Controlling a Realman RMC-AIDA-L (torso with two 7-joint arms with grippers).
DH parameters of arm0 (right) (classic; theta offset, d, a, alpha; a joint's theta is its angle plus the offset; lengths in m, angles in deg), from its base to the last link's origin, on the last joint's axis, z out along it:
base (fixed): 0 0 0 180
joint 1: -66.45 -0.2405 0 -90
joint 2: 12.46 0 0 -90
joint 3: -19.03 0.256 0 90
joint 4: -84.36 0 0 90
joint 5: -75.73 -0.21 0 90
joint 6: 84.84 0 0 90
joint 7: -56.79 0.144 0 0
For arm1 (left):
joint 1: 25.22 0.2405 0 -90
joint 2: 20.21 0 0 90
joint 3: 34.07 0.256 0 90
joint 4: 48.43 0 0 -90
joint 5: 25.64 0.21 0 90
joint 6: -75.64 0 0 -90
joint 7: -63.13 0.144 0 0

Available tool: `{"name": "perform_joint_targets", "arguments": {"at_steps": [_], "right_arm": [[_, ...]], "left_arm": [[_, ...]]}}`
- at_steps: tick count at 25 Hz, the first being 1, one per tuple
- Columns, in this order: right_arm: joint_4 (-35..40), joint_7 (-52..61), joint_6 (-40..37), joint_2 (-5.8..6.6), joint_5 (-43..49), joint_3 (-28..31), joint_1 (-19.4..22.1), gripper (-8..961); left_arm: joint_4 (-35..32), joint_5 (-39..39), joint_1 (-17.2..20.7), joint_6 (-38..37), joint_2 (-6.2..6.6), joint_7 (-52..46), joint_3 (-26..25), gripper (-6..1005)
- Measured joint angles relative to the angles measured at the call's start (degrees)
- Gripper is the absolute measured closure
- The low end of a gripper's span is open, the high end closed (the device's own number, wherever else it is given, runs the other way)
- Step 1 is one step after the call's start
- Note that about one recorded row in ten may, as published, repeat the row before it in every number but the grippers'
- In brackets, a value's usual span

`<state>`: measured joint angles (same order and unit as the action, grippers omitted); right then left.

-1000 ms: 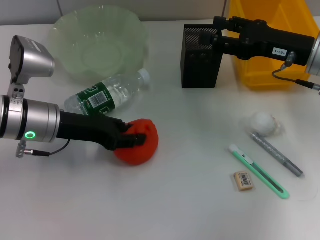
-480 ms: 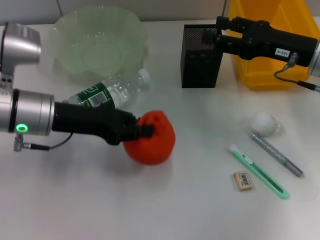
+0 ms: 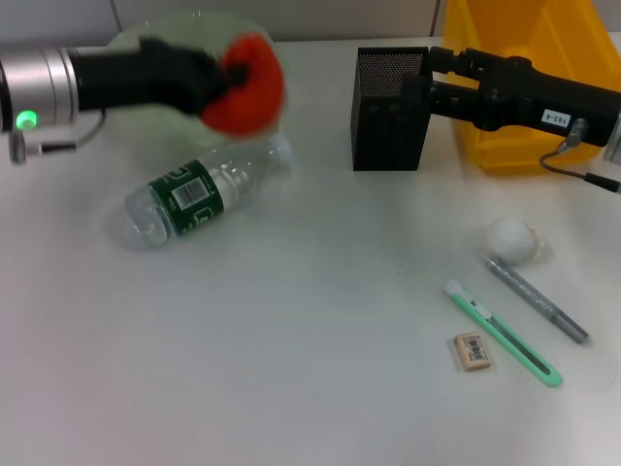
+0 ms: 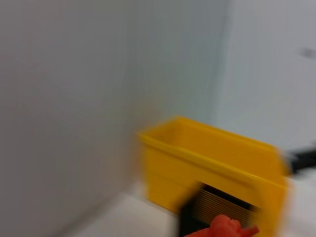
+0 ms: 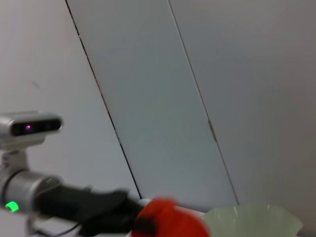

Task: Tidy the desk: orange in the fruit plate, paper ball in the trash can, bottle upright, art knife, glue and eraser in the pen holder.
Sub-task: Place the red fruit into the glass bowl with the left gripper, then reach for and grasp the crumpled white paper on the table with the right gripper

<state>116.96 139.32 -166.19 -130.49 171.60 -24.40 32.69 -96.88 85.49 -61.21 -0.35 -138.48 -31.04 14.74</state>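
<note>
**Orange held above the fruit plate**

My left gripper (image 3: pixel 225 76) was closed around the orange (image 3: pixel 247 85) and held it in the air over the green fruit plate (image 3: pixel 126 44). My right gripper (image 3: pixel 427 83) was beside the pen holder (image 3: pixel 383 121); it was open.

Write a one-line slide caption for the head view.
Left tool carries the red-orange fruit above the pale green glass plate; clear plastic bottle lies on its side.
</note>
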Motion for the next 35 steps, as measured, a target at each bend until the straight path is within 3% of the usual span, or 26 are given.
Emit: {"name": "perform_joint_targets", "arguments": {"at_steps": [1,6,11,14,17,21,23,28,32,33,35], "right_arm": [[0.0,0.0,-0.54,-0.01,0.0,0.0,0.19,194],[0.0,0.07,-1.64,-0.01,0.0,0.0,0.35,194],[0.0,0.4,-2.21,-0.06,0.0,-0.07,1.22,194],[0.03,0.94,-3.03,-0.07,0.0,-0.06,1.58,194],[1.49,3.29,-4.95,0.28,0.1,-0.26,1.92,194],[10.19,16.11,-10.72,2.56,4.88,-3.13,1.95,194],[13.79,19.87,-12.35,2.72,7.16,-3.45,2.13,194],[32.68,37.15,-15.84,1.53,21.07,-3.3,4.21,194],[40.02,45.28,-18.26,0.99,29.54,-3.43,4.22,195],[42.95,49.22,-19.14,0.66,34.81,-3.5,3.87,195],[43.91,50.63,-19.39,0.5,36.94,-3.52,3.64,195]], "left_arm": [[0.36,-2.19,-0.57,6.17,-0.05,3.04,-0.03,849],[2.42,-6.24,-2.09,16.7,-0.35,9.14,1.29,887],[9.24,-7.02,-5.17,30.39,-0.56,14.18,7.42,921],[9.68,-7.39,-5.28,32.33,-0.76,14.29,9.84,939],[9.7,-9.8,-5.08,32.9,-0.76,14.24,12.71,868],[9.45,-12.27,-4.71,34.1,-0.79,14.66,13.85,783],[9.15,-12.28,-4.57,34.35,-0.79,14.66,14.29,740],[8.82,-12.28,-4.25,35.61,-0.73,14.76,15.06,607],[7.14,-13.19,-3.34,35.71,-0.81,15.78,15.58,469],[6.38,-14.29,-2.81,35.77,-0.82,16.29,16.36,471],[5.66,-15.99,-2.39,36.02,-0.79,16.65,17.53,476]]}}
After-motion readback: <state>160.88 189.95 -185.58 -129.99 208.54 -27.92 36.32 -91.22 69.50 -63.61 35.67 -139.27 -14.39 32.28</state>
